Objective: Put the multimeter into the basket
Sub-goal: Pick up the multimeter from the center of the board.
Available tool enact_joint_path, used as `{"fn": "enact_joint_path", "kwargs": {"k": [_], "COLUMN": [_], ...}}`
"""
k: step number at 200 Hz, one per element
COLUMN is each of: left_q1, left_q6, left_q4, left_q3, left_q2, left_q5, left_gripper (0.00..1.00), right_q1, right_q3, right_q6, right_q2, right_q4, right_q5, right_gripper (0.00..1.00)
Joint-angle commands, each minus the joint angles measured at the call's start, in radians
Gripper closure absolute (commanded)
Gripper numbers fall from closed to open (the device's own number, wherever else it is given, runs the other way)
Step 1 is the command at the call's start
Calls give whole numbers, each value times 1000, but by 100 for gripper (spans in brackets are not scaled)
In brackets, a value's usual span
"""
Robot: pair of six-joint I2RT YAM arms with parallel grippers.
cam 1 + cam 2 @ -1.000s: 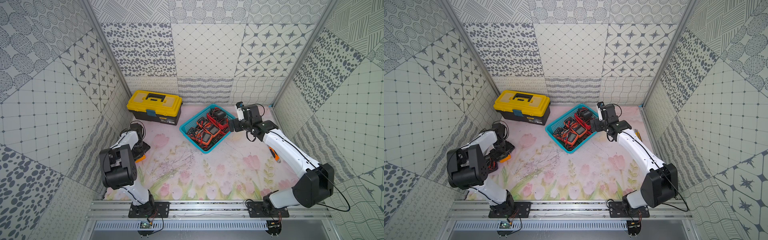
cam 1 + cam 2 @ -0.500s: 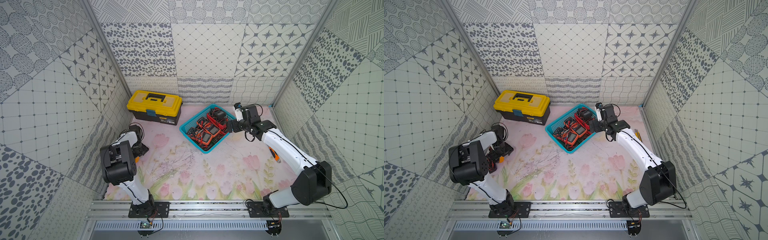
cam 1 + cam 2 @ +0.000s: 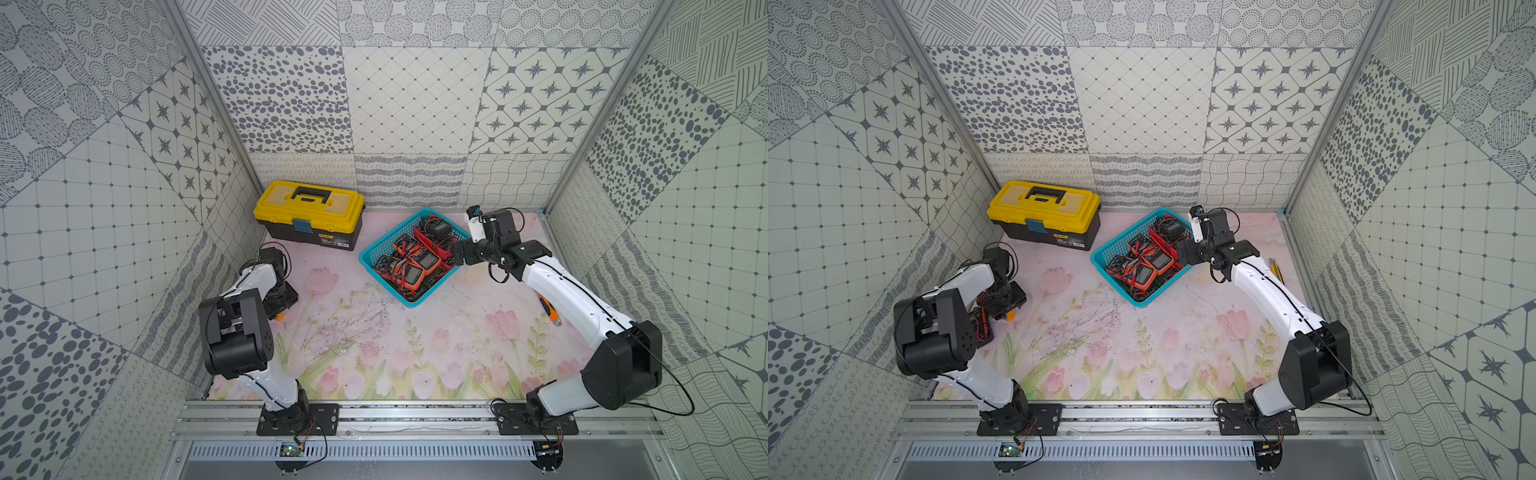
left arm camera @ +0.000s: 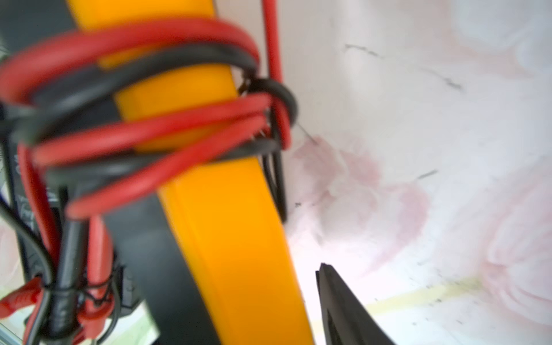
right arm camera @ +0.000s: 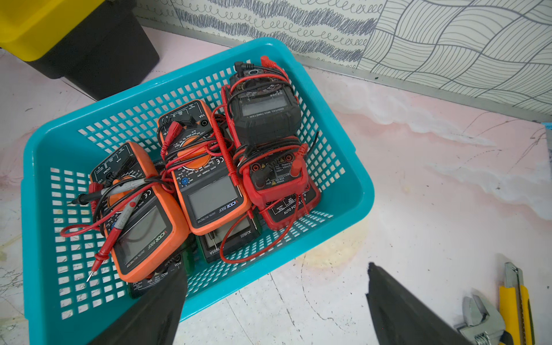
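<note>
sitting at the left edge of the surface (image 3: 415,332), the multimeter (image 4: 227,239) is under the left pincer (image 3: 279,303), well apart from the basket (image 5: 30,209).
orange and black, with red and black leads wound round it, it is just beside one black finger (image 4: 343,313); whether the left pincer grips it, i cannot tell. the basket holds several other meters (image 5: 209,191), near the yellow toolbox (image 3: 309,208). the right pincer (image 5: 274,298) hangs released, jaws wide, over the basket's rim.

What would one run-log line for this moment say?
left gripper: at yellow multimeter, grip unclear | right gripper: open, empty, at basket edge | basket: several multimeters inside | task: unfinished
</note>
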Motion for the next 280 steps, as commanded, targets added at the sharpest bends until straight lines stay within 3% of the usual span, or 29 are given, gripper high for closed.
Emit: {"fn": "enact_joint_path", "kwargs": {"k": [1,17,36,44,73,82,121,189,226,264,280], "left_q1": [-43,-73,-76,-76,-86,-94,-163,-388,-575,-738,-781], "left_q6": [39,48,48,48,48,51,56,45,192,489,637], "left_q4": [-65,-92,-115,-122,-125,-126,-130,-84,2,232,383], "left_q3": [25,48,62,67,69,69,54,-79,-85,-131,-176], "left_q2": [-18,-9,5,11,4,-5,-60,-248,-336,-402,-429], "left_q5": [-25,-70,-100,-103,-106,-116,-108,-131,-239,-340,-315], "left_gripper": [59,69,71,79,91,100,100,100,100,100,100], "right_q1": [-2,-2,-3,-3,-3,-2,-3,13,11,3,-16], "right_q3": [-3,-7,-14,-15,-16,-14,-8,6,70,147,174], "right_q6": [14,16,15,16,21,22,67,160,190,226,255], "right_q2": [11,2,-10,-13,-4,2,22,65,99,106,107], "right_q4": [49,50,50,53,58,58,64,84,20,-60,-85], "right_q5": [-19,-13,6,11,5,1,-46,-212,-251,-322,-385], "right_gripper": [1,1,2,1,1,1,1,2,1,1,1]}}
